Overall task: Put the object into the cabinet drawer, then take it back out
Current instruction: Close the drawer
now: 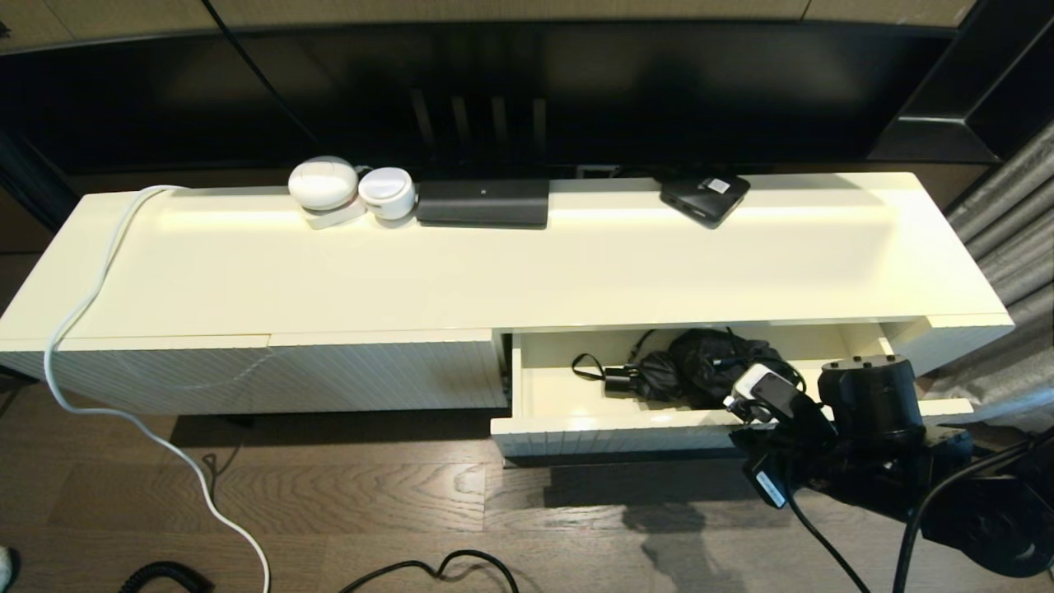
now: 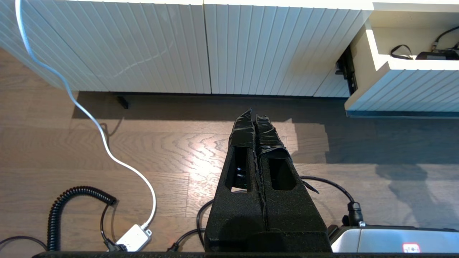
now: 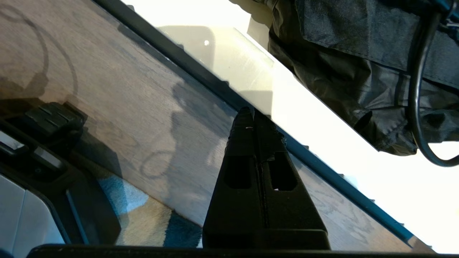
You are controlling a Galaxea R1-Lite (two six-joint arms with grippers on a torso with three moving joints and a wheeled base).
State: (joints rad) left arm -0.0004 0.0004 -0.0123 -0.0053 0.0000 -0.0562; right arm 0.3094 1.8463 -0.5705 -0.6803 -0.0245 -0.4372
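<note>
The cabinet drawer [image 1: 626, 424] stands pulled out at the right of the cream cabinet; its ribbed front [image 2: 405, 96] also shows in the left wrist view. Inside lies the object [image 1: 708, 366], a black fabric bundle like a folded umbrella, with a strap and a dark cable [image 3: 416, 89] beside it. My right gripper [image 1: 759, 459] is shut and holds nothing. Its tips [image 3: 251, 116] sit at the dark strip along the drawer front's bottom edge, just outside the drawer's cream rim [image 3: 322, 132], with the object [image 3: 340, 64] beyond. My left gripper [image 2: 254, 116] is shut and empty, low over the wooden floor.
On the cabinet top stand two white round devices [image 1: 323, 183], a flat black box [image 1: 482, 203] and a small black device [image 1: 704, 198]. A white cable [image 1: 74, 329] hangs down to an adapter [image 2: 134, 238] on the floor. A grey curtain [image 1: 1013, 231] hangs at the right.
</note>
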